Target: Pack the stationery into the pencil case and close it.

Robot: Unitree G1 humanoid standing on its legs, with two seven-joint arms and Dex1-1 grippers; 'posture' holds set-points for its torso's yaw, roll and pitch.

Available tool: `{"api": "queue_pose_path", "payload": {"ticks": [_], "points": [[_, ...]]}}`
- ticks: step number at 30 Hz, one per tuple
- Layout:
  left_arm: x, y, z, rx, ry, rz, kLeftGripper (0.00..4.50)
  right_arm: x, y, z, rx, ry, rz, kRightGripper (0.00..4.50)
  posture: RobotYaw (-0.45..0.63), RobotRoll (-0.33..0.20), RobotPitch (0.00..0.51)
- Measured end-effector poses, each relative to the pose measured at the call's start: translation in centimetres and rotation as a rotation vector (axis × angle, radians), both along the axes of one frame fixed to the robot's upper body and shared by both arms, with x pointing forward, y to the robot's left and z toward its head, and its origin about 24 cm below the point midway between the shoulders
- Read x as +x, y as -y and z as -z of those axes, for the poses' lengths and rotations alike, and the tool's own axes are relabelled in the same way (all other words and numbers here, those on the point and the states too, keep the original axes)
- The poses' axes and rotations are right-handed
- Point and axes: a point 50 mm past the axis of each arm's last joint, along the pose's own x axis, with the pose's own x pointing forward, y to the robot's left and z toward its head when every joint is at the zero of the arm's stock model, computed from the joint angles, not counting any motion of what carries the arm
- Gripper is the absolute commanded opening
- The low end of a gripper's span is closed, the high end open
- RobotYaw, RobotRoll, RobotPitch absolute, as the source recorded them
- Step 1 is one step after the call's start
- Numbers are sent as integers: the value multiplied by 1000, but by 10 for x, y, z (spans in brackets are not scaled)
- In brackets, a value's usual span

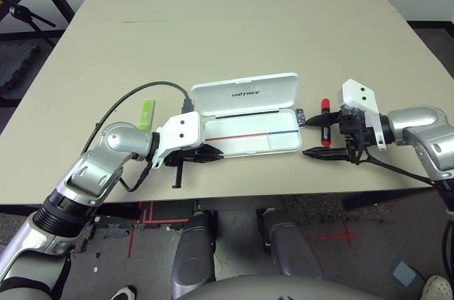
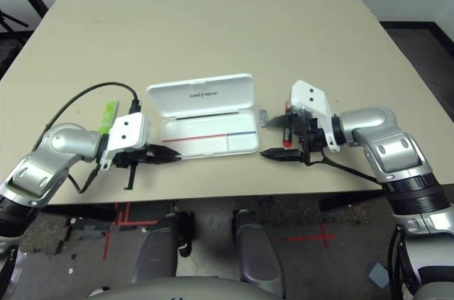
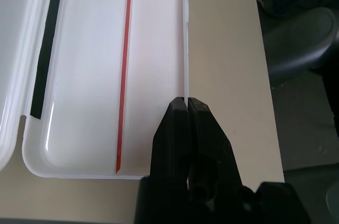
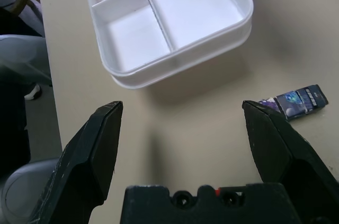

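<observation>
The white pencil case (image 1: 248,140) lies open near the table's front edge, its lid (image 1: 245,93) laid back, and its tray holds nothing. My left gripper (image 1: 215,154) is shut on the tray's near wall (image 3: 186,65) at the case's left end. My right gripper (image 1: 317,137) stands open just right of the case, fingertips toward it, nothing held. The red marker (image 1: 325,106) lies crosswise beneath its fingers, partly hidden. A tiny dark oblong piece (image 4: 299,101) rests between the case and the marker. The lime-green highlighter (image 1: 147,112) lies left of the case, behind my left wrist.
A black cable (image 1: 142,91) loops from my left wrist over the table behind the highlighter. The table's front edge (image 1: 284,193) runs just below both grippers. The far half of the table (image 1: 234,16) is bare. A dark stand (image 1: 28,13) is off the far left corner.
</observation>
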Motion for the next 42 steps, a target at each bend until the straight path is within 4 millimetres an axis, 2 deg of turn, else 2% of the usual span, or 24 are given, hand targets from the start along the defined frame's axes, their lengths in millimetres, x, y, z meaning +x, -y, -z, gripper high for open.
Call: {"api": "queue_pose_path", "payload": {"ticks": [15,38,42], "points": [[3,-11,14,111,1,-23,19,1,-4,-3,3,18,-12,4500,-53,0,187],[-6,-10,16,106,-32,-66,19,6,-5,-6,-1,59,-11,4500,-40,0,186],[-7,-10,18,106,-45,-72,1116,7,-7,-7,3,68,-14,4500,-40,0,186]]}}
